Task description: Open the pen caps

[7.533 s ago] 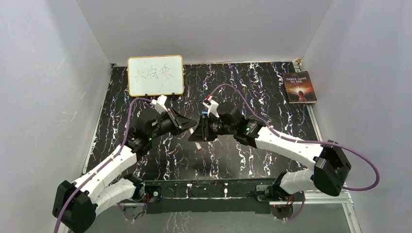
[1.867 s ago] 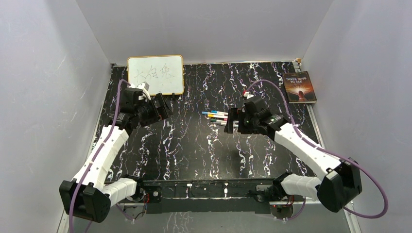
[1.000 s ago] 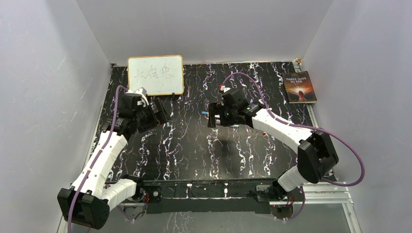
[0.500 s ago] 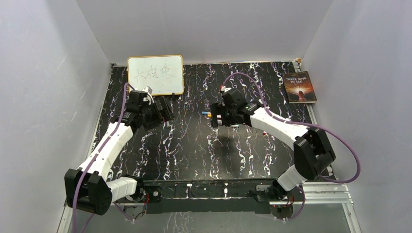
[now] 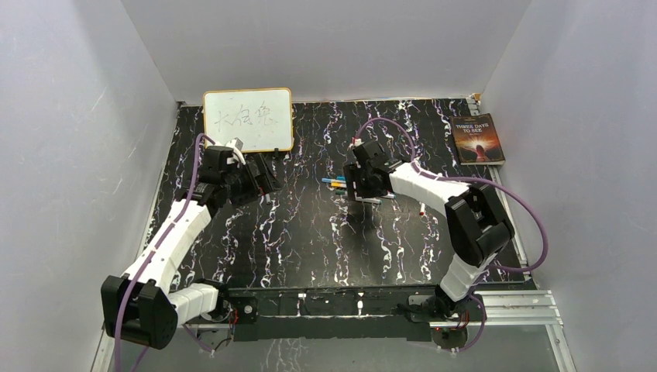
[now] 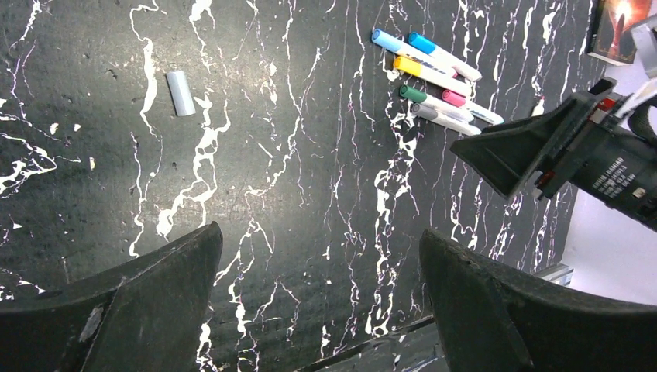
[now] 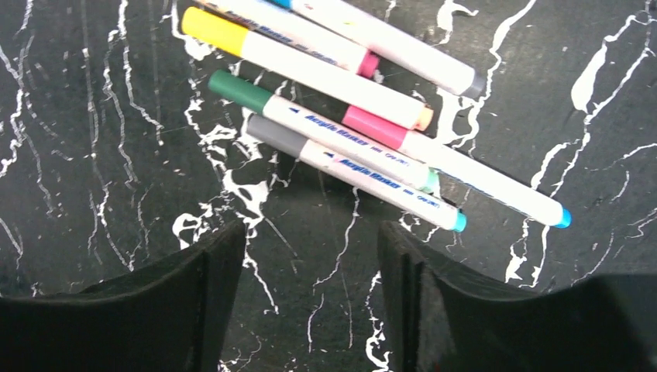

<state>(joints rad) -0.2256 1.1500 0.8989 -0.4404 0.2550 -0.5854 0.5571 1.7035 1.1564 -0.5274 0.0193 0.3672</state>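
Plastic throughout: the pens [image 7: 364,178] are slim white barrels with short coloured caps [image 7: 236,89], lying in a tight bundle mid-table [image 5: 310,248], several touching side by side. I judge them light, stiff and smooth. Being round, they are likely to roll or skid if nudged, and the caps are probably held on by friction alone. The best hold looks like mid-barrel in one gripper and the cap in the other, pulling straight along the pen. The grey-capped pen [image 7: 271,133] lies outermost and nearest the right gripper [image 7: 310,248], so it seems the easiest to single out. That gripper hangs just short of the bundle, jaws parted around bare table and grasping nothing. The left gripper [image 6: 318,240] hovers well apart near the whiteboard [image 5: 248,120], jaws spread wide and empty, with a loose grey cap [image 6: 180,93] on the table below it. Two seconds earlier the right gripper stood over the right end of the pens and left only their left ends in view from above. Now it still sits over them and its elbow has swung inward, while the left arm has barely shifted.
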